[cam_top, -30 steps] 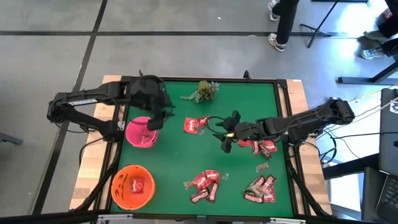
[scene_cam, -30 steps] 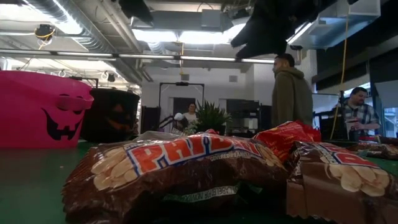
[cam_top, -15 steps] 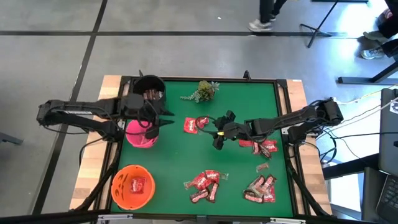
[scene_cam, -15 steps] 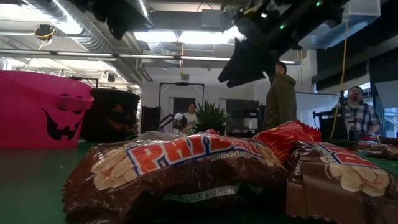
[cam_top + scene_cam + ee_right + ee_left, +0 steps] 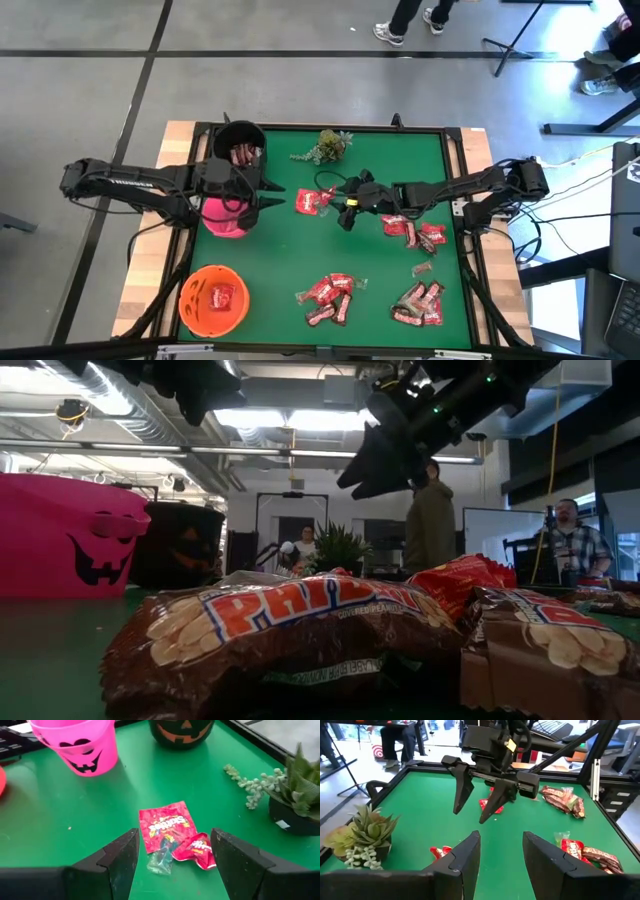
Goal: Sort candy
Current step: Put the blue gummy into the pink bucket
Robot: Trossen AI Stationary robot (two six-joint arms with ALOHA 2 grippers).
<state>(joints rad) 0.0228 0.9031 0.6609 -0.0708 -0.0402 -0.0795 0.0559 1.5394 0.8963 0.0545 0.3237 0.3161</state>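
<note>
Candy lies on the green table: a red packet (image 5: 165,826) with a smaller red one (image 5: 197,851) at mid-table, and piles of red and brown pieces (image 5: 330,297) (image 5: 420,303) (image 5: 415,232) toward the near right. My right gripper (image 5: 344,205) hangs open just right of the red packets (image 5: 315,200), and its fingers (image 5: 115,860) stand short of them. My left gripper (image 5: 272,196) is open and holds nothing. It points right, above the pink bucket's (image 5: 225,213) right rim.
A black pumpkin bucket (image 5: 240,145) with candy stands at the far left. An orange bowl (image 5: 213,298) holding a red packet is at the near left. A potted green sprig (image 5: 325,145) sits at the far middle. People stand in the room beyond the table.
My left gripper has dropped and moved a little toward the table's near edge, tipping from pointing down to nearly level, which uncovers the black bucket. My right gripper has moved left and a little down toward the red packets, still open.
</note>
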